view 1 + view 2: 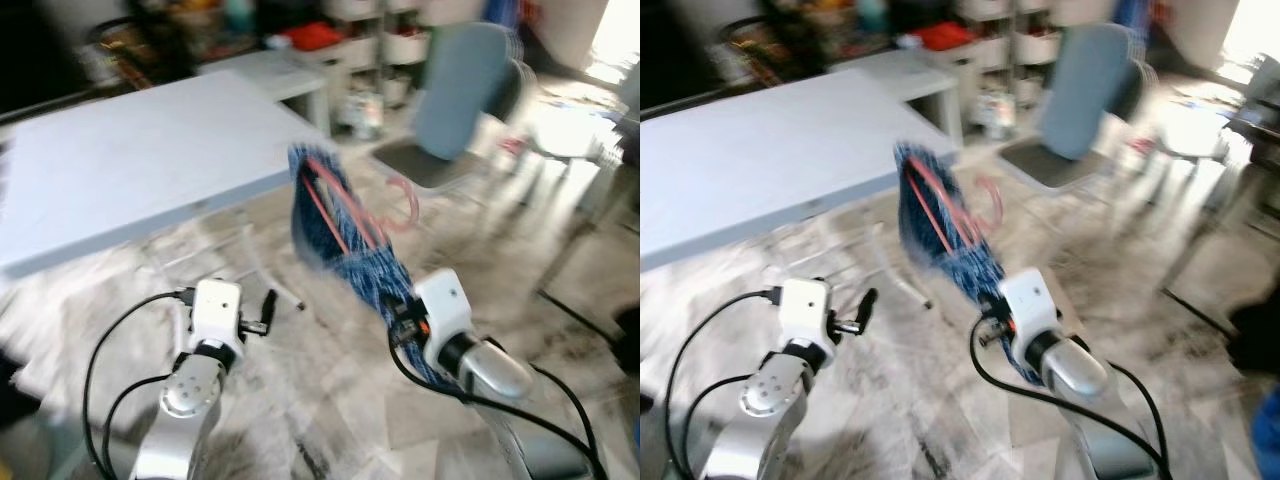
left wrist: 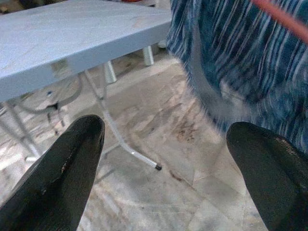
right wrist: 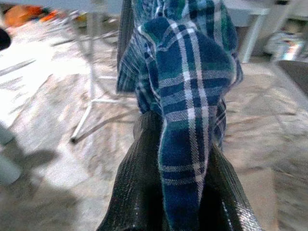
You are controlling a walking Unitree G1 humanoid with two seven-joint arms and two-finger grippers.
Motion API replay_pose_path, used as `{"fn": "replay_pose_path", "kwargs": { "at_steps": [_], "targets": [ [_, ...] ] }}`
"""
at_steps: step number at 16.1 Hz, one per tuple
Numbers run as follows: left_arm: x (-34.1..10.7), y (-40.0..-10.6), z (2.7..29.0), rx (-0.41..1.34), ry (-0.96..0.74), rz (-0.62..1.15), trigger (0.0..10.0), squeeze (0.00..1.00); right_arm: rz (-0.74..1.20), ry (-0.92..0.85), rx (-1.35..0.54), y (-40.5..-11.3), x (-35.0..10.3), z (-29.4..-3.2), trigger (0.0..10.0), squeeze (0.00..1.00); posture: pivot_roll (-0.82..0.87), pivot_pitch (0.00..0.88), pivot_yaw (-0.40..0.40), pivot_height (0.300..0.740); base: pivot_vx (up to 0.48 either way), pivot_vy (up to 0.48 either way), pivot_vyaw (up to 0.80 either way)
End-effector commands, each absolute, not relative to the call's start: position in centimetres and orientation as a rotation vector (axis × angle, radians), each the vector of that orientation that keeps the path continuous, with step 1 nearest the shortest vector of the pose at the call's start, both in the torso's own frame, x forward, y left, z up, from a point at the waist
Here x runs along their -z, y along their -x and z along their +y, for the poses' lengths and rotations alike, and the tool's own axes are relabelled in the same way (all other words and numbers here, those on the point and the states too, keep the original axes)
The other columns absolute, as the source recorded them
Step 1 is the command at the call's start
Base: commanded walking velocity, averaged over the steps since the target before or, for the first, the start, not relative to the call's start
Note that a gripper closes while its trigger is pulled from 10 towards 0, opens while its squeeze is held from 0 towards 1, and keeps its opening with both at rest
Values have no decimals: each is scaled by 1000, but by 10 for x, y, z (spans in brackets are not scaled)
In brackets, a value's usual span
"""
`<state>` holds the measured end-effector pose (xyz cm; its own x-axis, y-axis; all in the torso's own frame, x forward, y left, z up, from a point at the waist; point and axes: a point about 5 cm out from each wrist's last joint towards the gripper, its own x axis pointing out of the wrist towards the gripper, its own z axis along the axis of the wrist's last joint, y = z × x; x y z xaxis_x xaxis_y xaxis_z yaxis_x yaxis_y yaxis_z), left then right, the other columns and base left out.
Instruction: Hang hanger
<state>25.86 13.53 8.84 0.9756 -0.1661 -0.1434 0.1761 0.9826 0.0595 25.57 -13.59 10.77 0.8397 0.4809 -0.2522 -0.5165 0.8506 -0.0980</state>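
Observation:
A blue plaid shirt (image 1: 345,235) hangs on a pink hanger (image 1: 400,205), held up over the floor in front of me. My right gripper (image 3: 175,159) is shut on the shirt's plaid cloth (image 3: 187,82), which drapes between and over its black fingers (image 3: 139,178). The hanger's hook points toward the grey chair. My left gripper (image 2: 168,159) is open and holds nothing, low at my left, with the shirt (image 2: 240,53) just beyond its fingertips (image 2: 62,173). Both eye views are blurred.
A light grey folding table (image 1: 130,160) stands at the left, its thin metal legs (image 2: 120,139) on the marbled floor. A grey-blue chair (image 1: 455,100) stands ahead at the right. Shelves and clutter (image 1: 360,50) line the back.

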Motion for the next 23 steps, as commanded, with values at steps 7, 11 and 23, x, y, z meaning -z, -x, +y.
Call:
{"fn": "replay_pose_path", "kwargs": {
  "at_steps": [7,11,23],
  "targets": [
    [-84,-264,147,136,-129,151,10000,0,185,209,-799,-247,-132,-140,10000,0,-134,0,27,740,0,0,154],
    [-83,-268,148,138,-155,149,10000,0,265,204,-964,-228,-125,-142,10000,0,-134,0,32,740,0,0,0],
    [-81,-275,168,93,-204,160,10000,0,354,262,-1054,-219,-121,-160,10000,0,-141,0,32,740,0,0,0]
  ]
}}
